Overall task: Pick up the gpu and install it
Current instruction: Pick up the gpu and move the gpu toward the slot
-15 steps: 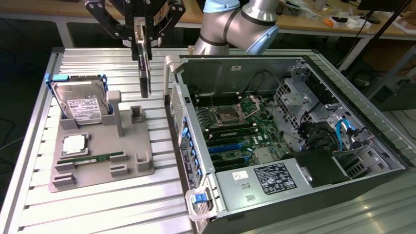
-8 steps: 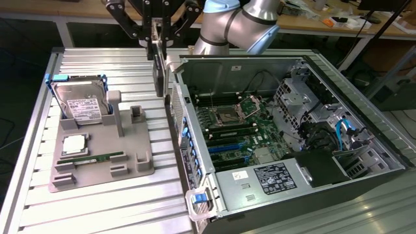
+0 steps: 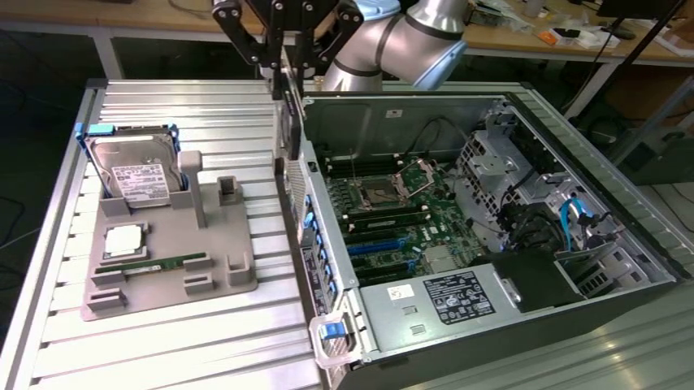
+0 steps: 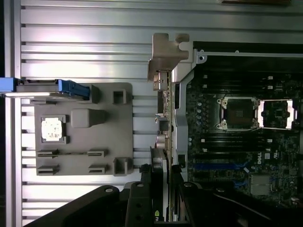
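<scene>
Ribbed aluminium table [image 3: 162,349] carries a grey parts fixture [image 3: 223,244] and, to its right in the frame, an open computer case [image 3: 391,122]. At upper centre the gripper [image 3: 288,75] pinches the gpu [image 3: 291,122] by its upper edge. The card hangs with its long axis roughly level, above the case's left wall rather than inside. The blue expansion slots [image 3: 378,243] lie to its lower right. The wrist view shows the card edge-on, so its faces and connector edge are unreadable.
</scene>
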You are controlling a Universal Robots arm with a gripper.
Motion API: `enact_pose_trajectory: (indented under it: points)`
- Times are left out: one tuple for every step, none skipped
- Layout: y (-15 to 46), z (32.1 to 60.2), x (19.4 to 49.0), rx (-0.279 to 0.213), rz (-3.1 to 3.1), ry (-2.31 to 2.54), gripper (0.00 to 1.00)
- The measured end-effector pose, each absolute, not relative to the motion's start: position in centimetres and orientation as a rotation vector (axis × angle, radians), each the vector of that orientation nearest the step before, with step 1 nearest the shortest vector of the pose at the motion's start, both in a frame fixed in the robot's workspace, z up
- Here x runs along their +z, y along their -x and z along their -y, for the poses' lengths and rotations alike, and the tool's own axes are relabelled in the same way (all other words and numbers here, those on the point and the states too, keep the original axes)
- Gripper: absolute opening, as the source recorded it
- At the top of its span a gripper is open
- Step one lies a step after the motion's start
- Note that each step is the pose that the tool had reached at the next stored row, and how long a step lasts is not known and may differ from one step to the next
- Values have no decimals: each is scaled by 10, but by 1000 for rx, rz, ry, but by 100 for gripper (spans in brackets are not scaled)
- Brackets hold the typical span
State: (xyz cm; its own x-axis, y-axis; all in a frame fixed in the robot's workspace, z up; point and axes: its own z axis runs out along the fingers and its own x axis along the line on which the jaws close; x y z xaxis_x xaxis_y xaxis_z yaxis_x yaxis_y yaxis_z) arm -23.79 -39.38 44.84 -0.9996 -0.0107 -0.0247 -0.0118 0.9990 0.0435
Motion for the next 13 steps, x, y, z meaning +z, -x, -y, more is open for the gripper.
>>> enact_pose_trajectory:
  points:
    - [235, 394, 448, 68, -3116, 17, 27]
    - [232, 394, 448, 68, -3116, 17, 27]
    - [229, 394, 448, 68, -3117, 17, 27]
    - [225, 394, 448, 68, -3117, 18, 27]
    - [222, 394, 448, 68, -3116, 18, 27]
    - [218, 394, 448, 68, -3116, 17, 27]
    - [215, 394, 448, 68, -3116, 17, 27]
    - [212, 394, 448, 68, -3116, 17, 27]
    - [209, 394, 448, 68, -3117, 17, 27]
    - [205, 394, 448, 68, -3117, 18, 27]
    - [201, 394, 448, 68, -3117, 18, 27]
    - [198, 394, 448, 68, -3117, 18, 27]
    - [194, 394, 448, 68, -3117, 17, 27]
